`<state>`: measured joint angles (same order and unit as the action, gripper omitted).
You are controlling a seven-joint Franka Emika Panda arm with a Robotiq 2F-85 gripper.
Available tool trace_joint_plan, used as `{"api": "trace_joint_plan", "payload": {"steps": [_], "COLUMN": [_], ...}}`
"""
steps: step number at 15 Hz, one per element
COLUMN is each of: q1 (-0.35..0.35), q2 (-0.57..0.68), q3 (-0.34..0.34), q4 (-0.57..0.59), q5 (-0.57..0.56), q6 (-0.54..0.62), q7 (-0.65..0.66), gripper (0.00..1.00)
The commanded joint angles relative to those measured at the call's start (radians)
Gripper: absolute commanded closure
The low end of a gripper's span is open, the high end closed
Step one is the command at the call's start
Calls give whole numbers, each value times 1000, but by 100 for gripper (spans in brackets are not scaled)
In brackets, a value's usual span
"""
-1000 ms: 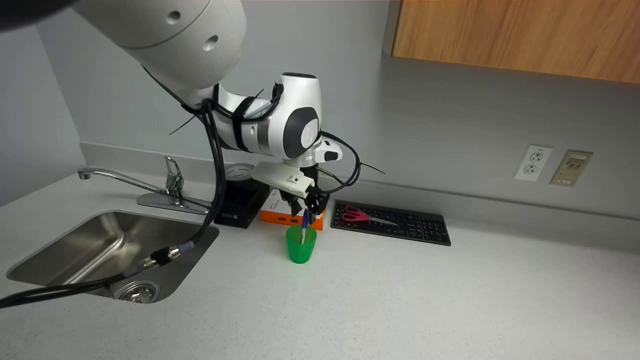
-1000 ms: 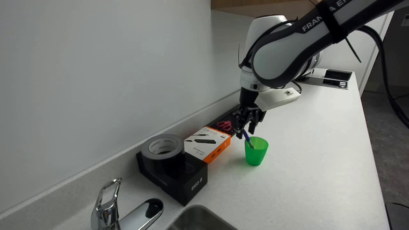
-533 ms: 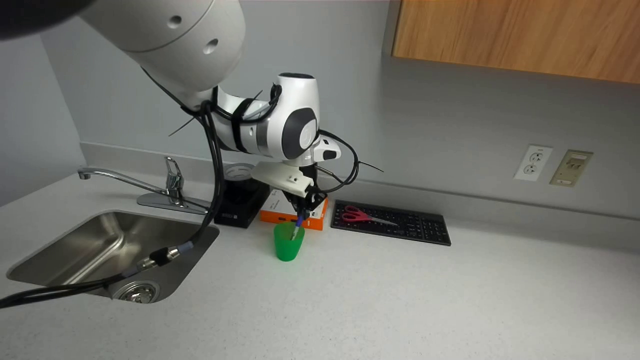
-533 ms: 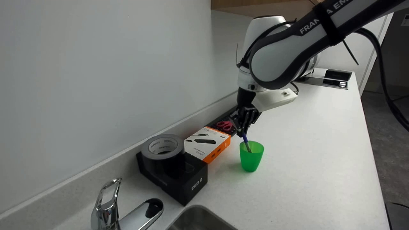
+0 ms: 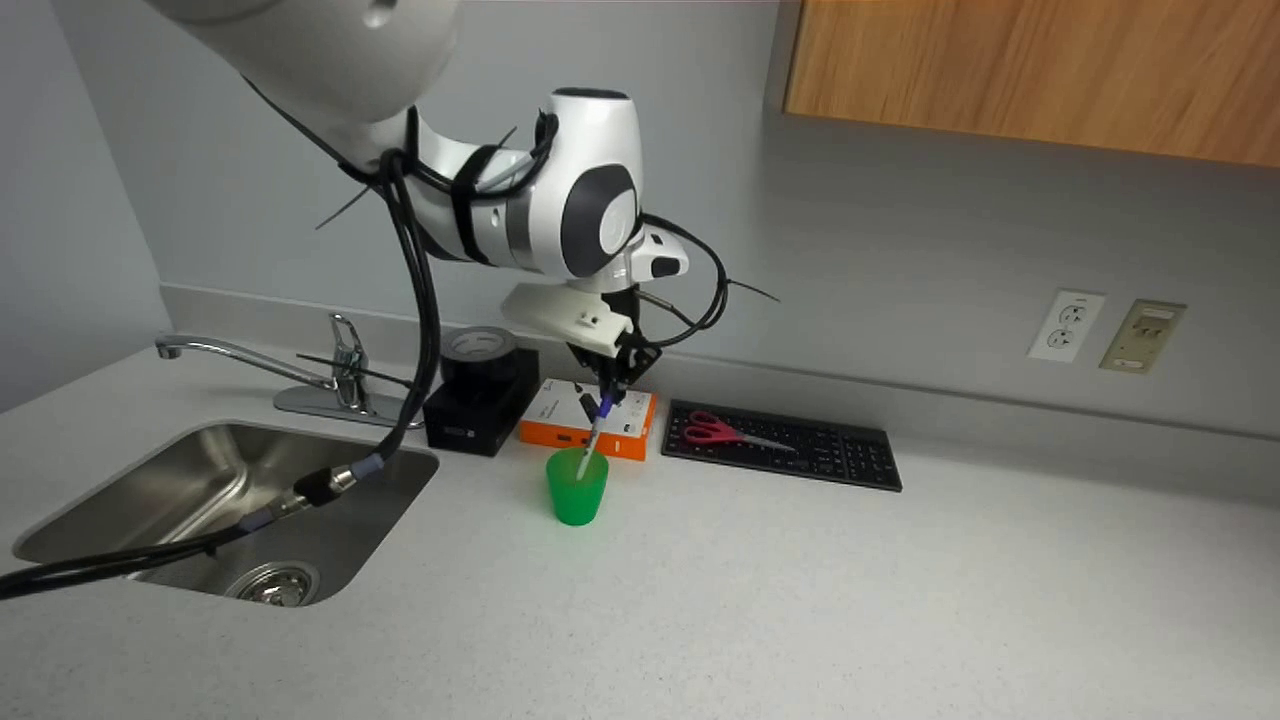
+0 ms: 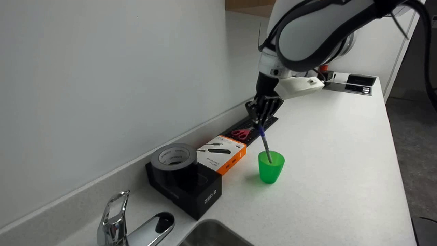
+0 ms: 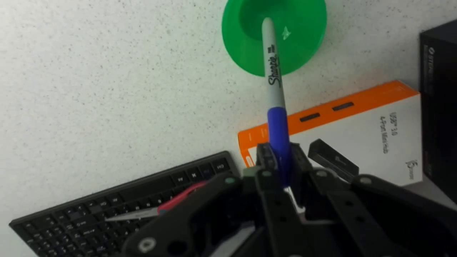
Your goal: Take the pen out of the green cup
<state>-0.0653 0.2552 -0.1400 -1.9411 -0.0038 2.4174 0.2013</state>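
Note:
The pen (image 5: 594,435) is a thin marker with a grey barrel and a blue cap. It also shows in an exterior view (image 6: 266,145) and in the wrist view (image 7: 273,71). My gripper (image 7: 279,155) is shut on its blue cap end, above the green cup (image 5: 577,495). The gripper also shows in both exterior views (image 5: 609,390) (image 6: 259,123). The pen slants, and its free grey end is still within the cup's mouth, in its upper part. The cup stands upright on the counter, also in an exterior view (image 6: 271,171) and the wrist view (image 7: 303,43).
An orange-and-white box (image 6: 222,153) lies behind the cup. Beside it is a black box (image 6: 194,191) with a tape roll (image 6: 174,157) on top. A black keyboard (image 5: 830,450) with red scissors (image 5: 712,430) lies by the wall. A sink (image 5: 230,500) and faucet (image 5: 348,365) are near.
My gripper was open around the pen one second ago, then shut on its cap. Since then it has risen, drawing the pen upward. The cup shifted slightly and stays standing.

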Motion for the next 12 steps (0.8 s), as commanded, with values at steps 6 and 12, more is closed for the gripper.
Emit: {"api": "trace_joint_plan", "payload": {"steps": [6,12], "q1": [10,31], "q2": [-239,-119], "q3": [73,118], "q4": [-107,-116], "q5": [138,122], "q6": [-152,-175], "q7": [-166,-155], "gripper": [96,96]}}
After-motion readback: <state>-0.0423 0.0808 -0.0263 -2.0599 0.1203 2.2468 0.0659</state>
